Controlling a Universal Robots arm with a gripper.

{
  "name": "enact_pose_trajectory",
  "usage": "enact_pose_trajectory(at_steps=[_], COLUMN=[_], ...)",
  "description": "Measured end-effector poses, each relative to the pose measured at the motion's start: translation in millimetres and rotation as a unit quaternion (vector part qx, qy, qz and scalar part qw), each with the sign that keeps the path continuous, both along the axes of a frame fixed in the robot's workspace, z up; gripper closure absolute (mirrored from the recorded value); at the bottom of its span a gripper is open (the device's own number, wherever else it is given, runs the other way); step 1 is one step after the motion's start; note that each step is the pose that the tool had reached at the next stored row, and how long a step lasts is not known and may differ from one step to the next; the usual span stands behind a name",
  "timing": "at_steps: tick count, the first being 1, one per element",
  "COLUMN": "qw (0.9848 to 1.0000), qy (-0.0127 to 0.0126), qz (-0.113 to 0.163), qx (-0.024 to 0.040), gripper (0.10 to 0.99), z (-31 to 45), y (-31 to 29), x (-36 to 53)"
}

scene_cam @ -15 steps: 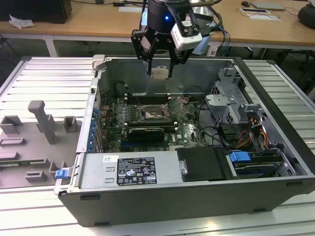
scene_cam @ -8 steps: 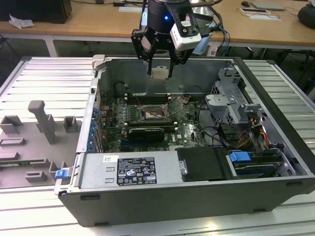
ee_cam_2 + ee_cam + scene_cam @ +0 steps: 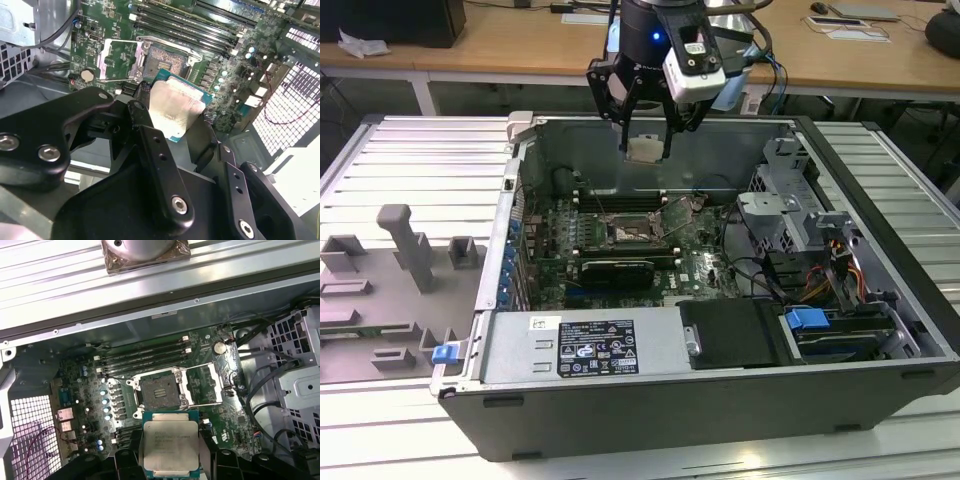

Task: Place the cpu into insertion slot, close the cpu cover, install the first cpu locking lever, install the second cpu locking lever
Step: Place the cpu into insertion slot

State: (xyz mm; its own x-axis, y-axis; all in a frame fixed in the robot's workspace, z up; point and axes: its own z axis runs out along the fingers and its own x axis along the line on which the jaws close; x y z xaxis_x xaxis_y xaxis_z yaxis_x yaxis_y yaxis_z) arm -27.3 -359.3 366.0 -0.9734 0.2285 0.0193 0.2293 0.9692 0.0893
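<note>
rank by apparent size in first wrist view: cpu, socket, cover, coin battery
1. pale silver square cpu, nearest camera
2. dark square insertion slot and open metal cpu cover, alike
3. round silver coin battery

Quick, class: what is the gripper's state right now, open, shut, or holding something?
Gripper: jaws shut on the cpu, held in the air, not yet in the insertion slot.

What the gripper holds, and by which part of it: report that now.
The gripper holds the cpu, pinched by two opposite edges, metal top exposed, in the air above the empty insertion slot.
</note>
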Motion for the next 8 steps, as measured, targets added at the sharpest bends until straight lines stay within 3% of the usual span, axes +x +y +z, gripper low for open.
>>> enact_pose_trajectory(at_steps=[8], qw=[0.9999], qy=[0.0000], qz=[-0.017], qx=[0.0000], gripper=[0.553], z=[0.0], y=[0.0], x=[0.0])
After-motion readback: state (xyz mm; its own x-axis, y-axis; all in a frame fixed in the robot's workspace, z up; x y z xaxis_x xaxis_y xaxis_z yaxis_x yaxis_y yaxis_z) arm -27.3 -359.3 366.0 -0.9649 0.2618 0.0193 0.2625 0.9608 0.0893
